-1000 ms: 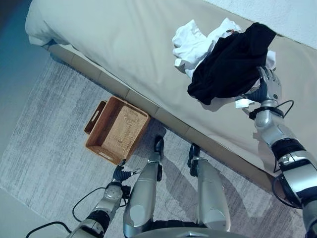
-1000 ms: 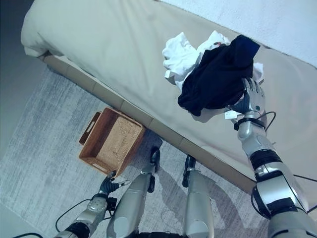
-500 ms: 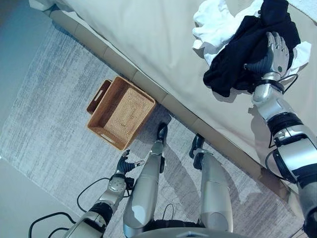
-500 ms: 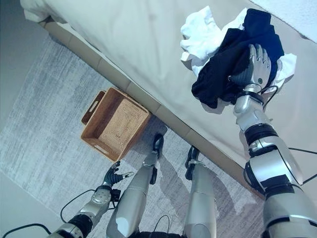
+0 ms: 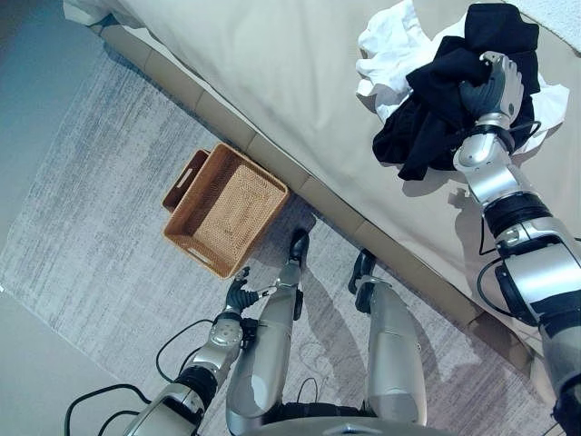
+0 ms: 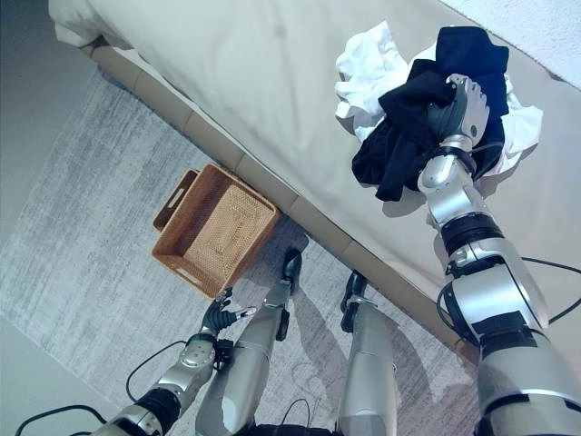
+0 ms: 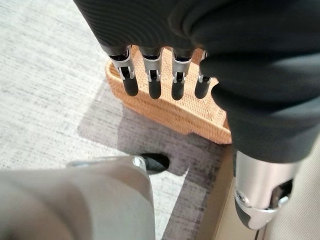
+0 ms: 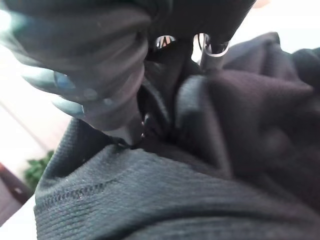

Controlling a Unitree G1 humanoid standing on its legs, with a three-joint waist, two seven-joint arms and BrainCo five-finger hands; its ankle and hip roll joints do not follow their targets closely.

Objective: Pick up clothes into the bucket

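Nothing is in the wicker basket (image 5: 224,210) on the floor yet: the right hand (image 5: 491,88) grips the black garment (image 5: 438,109) on the bed (image 5: 272,73), a white garment (image 5: 388,45) lies beside it, and the left hand (image 7: 160,75) hangs low, fingers relaxed and empty.

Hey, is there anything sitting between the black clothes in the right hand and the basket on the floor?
Nothing visible blocks the way. The right hand grips the black garment on the bed; the wicker basket stands open on the rug beside the bed's edge.

The right hand (image 6: 461,102) clutches the black garment (image 6: 410,116) above the bed (image 6: 236,82).
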